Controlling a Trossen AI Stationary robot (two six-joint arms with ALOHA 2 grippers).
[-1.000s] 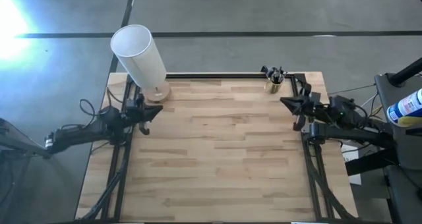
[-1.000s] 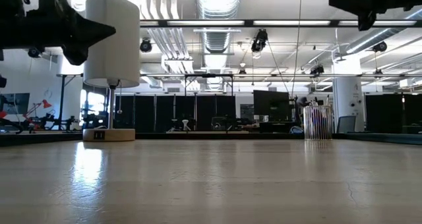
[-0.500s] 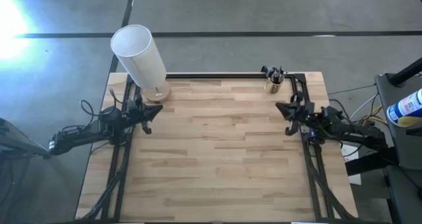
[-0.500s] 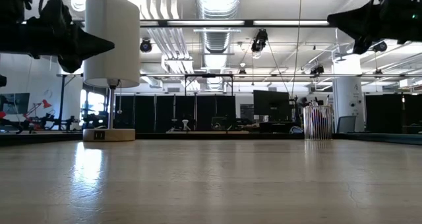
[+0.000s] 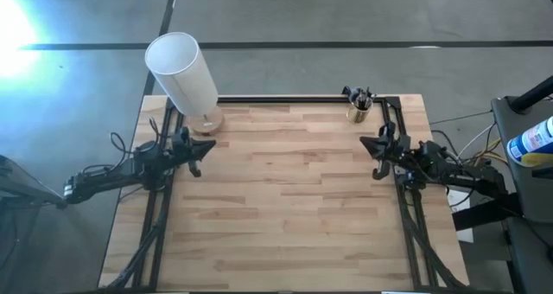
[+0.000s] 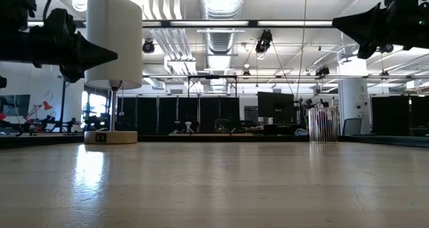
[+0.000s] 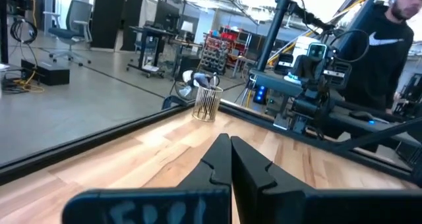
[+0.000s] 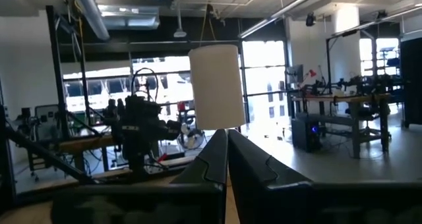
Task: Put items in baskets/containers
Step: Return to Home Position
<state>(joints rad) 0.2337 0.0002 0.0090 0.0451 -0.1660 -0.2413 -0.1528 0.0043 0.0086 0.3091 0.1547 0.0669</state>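
Note:
The small gold wire cup (image 5: 359,113) stands at the table's far right corner, with several thin sticks (image 5: 361,96) upright inside it and their dark ends above the rim. The low view shows the cup (image 6: 323,125) far off on the table, and the left wrist view shows it (image 7: 206,104) ahead. My left gripper (image 5: 212,146) hovers shut above the table's left side, pointing right. My right gripper (image 5: 363,142) hovers shut near the right edge, a little nearer than the cup, pointing left. Neither holds anything; the fingers meet in both wrist views (image 7: 228,142) (image 8: 226,133).
A tall white cylinder (image 5: 183,73) on a round wooden base (image 5: 206,121) stands at the far left corner, just beyond my left gripper. A black rail (image 5: 276,99) runs along the far edge. A person (image 7: 390,43) stands beyond the right side. Bare wood (image 5: 285,207) spans the middle.
Both grippers have come down a little while staying shut. The right one has also drawn slightly toward the near edge, away from the cup. The cup and sticks have not moved.

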